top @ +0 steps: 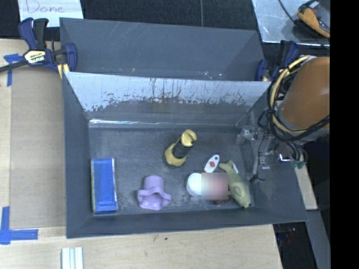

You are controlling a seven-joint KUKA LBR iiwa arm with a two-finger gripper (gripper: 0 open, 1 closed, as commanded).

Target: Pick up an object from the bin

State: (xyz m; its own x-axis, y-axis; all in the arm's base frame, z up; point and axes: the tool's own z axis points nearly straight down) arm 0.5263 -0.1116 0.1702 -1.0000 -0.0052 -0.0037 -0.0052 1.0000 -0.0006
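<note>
My gripper (259,162) hangs over the bin's right slope, just right of the things on the floor. Nearest to it lies an olive green soft toy (239,188) along the front right of the floor. A white and pink cylinder (208,186) lies against the toy's left side. A small white piece with a red mark (211,163) sits just behind them. Nothing shows in the gripper.
A yellow and black bottle-like thing (180,148) stands mid-floor. A pale purple moulded toy (153,194) lies near the front wall. A blue rectangular block (104,185) lies at the far left. The arm with its orange cover and cables fills the right rim.
</note>
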